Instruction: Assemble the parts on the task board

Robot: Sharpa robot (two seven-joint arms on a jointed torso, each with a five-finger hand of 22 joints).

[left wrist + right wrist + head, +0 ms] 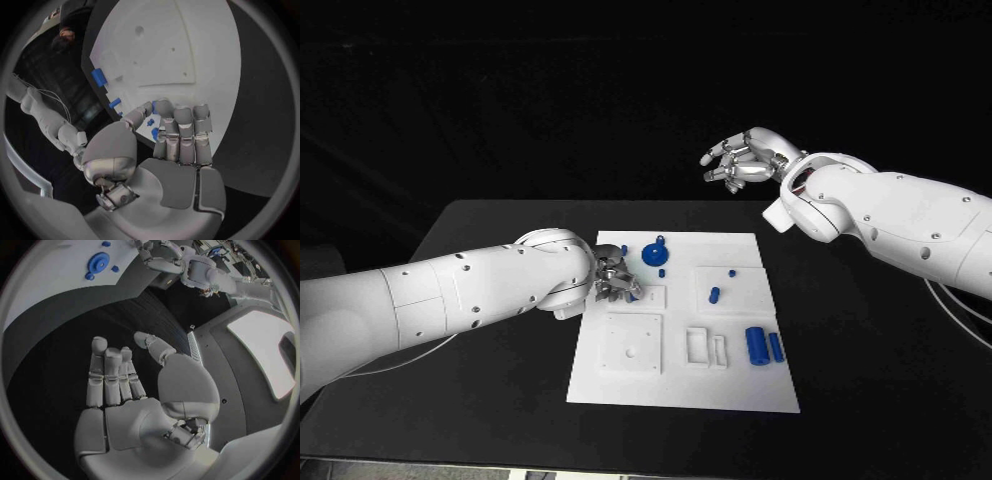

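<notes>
The white task board [682, 385] lies mid-table. On it are a blue disc [655, 253], a blue peg [714, 295] and a blue cylinder [756, 345] with a thin blue piece [776, 347] beside it. My left hand [617, 280] is down at the board's left edge, fingers curled above the board [162, 55]. A small blue part [154, 133] shows between its thumb and fingertips [164, 131], pinched there. My right hand [750, 160] hangs high beyond the board's far edge, fingers bent, thumb apart, nothing in it [125, 385]. The blue disc [98, 262] lies below it and to its left.
Raised white square fixtures [632, 345] and a slotted block [705, 347] stand on the board's near half. Two more blue pieces [98, 76] lie on the board past my left hand. Bare black table [877, 380] flanks the board on both sides.
</notes>
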